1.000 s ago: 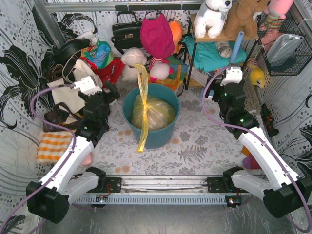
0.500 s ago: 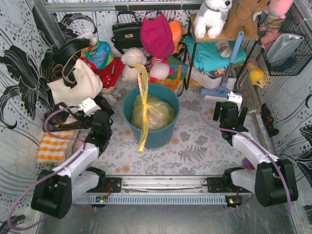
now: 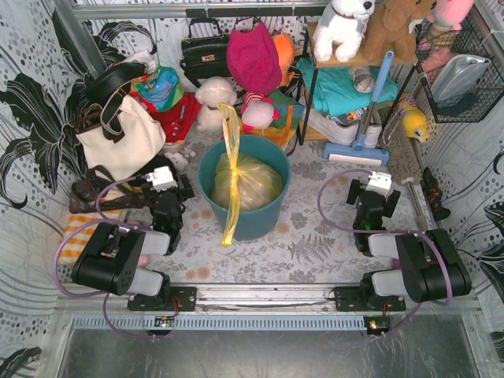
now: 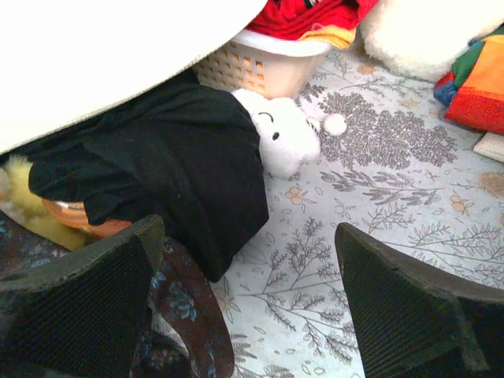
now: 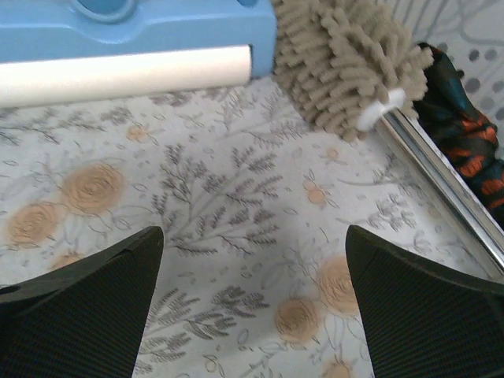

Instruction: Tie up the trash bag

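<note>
Top camera looks down; both wrist cameras sit low over floral cloth (image 3: 315, 228).

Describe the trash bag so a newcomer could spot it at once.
Start at the round teal bin in the middle of the flowered table. The trash bag sits inside it. It is the only thin, see-through yellow-green plastic here, with a long yellow strip hanging over the bin's near rim.

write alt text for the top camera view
A yellow trash bag sits in a teal bin mid-table, strips trailing over the rim. Both arms are folded by their bases, left end effector and right end effector open, empty.
</note>
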{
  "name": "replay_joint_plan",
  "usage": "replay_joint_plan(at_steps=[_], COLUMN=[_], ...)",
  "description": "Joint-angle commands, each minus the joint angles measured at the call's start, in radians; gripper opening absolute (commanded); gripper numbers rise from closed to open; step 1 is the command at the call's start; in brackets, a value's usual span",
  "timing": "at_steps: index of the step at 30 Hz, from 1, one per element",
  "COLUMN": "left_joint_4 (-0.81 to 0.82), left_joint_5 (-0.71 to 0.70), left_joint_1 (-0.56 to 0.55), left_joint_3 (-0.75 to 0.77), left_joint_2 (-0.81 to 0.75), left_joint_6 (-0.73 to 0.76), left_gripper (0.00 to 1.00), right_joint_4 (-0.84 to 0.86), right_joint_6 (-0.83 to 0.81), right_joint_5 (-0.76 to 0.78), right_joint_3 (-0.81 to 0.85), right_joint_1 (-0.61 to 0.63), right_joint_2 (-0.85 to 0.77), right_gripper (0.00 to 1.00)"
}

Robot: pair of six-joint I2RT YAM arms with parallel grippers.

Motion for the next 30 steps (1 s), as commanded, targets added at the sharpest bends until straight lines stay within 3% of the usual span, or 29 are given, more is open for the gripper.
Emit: replay_joint_plan(at_steps=[1,4,6,8,11,18,22,23,25,27,30], left_joint_4=[0.103,0.188,0.147,0.171,0.176,0.169,0.18,0.18,0.173,0.172,0.17], left_joint_5=[0.183,0.253,0.253,0.251,0.25,0.244,0.24,0.239,0.243,0.243,0.244], left_joint_1=[0.081,0.116,0.118,0.118,0.118,0.118,0.116,0.116,0.116,0.116,0.116], left_joint_3=[0.008,-0.006,-0.001,-0.005,-0.006,-0.007,-0.013,-0.013,-0.01,-0.01,-0.01], left_joint_2=[0.017,0.074,0.06,0.07,0.069,0.066,0.066,0.065,0.064,0.065,0.064], left_joint_6=[-0.023,-0.022,-0.035,-0.03,-0.028,-0.03,-0.029,-0.028,-0.032,-0.032,-0.032], left_gripper=[0.98,0.98,0.98,0.98,0.98,0.98,0.98,0.98,0.98,0.98,0.98], right_joint_4=[0.309,0.39,0.336,0.402,0.374,0.439,0.405,0.484,0.331,0.405,0.386], right_joint_6=[-0.102,-0.156,-0.133,-0.157,-0.161,-0.167,-0.112,-0.122,-0.102,-0.108,-0.09], right_joint_5=[-0.092,-0.159,-0.189,-0.245,-0.294,-0.329,-0.449,-0.449,-0.46,-0.451,-0.407], right_joint_3=[-0.001,0.005,0.005,-0.014,-0.016,-0.045,-0.032,-0.029,0.002,-0.004,0.004], right_joint_1=[-0.008,-0.008,-0.009,-0.012,-0.017,-0.02,-0.095,-0.106,-0.109,-0.109,-0.109], right_joint_2=[0.08,0.162,0.142,0.155,0.149,0.155,0.179,0.227,0.19,0.217,0.215], right_gripper=[0.97,0.97,0.97,0.97,0.97,0.97,0.97,0.97,0.97,0.97,0.97])
